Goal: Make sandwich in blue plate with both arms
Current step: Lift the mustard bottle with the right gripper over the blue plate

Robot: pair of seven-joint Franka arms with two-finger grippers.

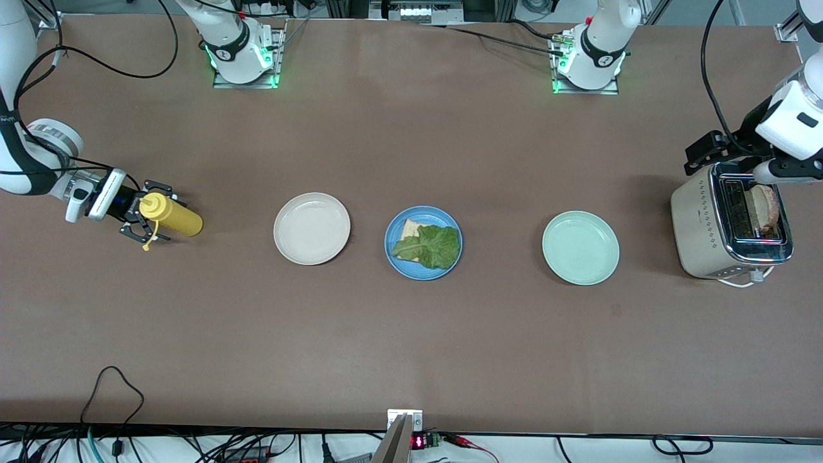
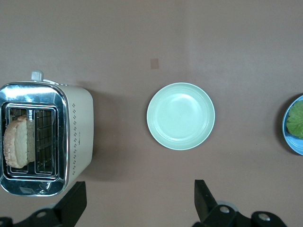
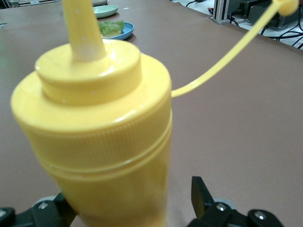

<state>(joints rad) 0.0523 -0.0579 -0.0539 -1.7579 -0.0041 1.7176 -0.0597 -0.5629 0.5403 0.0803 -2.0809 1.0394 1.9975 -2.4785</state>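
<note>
The round medium-blue plate (image 1: 423, 243) sits mid-table between a cream-white plate (image 1: 312, 228) and a pale mint-green plate (image 1: 580, 247), bearing a light-brown bread slice (image 1: 409, 229) under a crinkled green lettuce leaf (image 1: 433, 246), well apart from both grippers. The right gripper (image 1: 143, 220) stands with jaws apart around a yellow plastic squeeze bottle (image 1: 171, 216). The left gripper (image 2: 137, 205), jaws wide apart, hangs beside a cream toaster (image 1: 730, 222) holding another bread slice (image 1: 765, 206).

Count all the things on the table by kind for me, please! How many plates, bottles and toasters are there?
Plates: 3, the cream-white plate, the blue plate, the mint-green plate
Yellow squeeze bottles: 1
Toasters: 1
Bread slices: 2, one under the lettuce, one in the toaster
Lettuce leaves: 1
Total: 8
</note>
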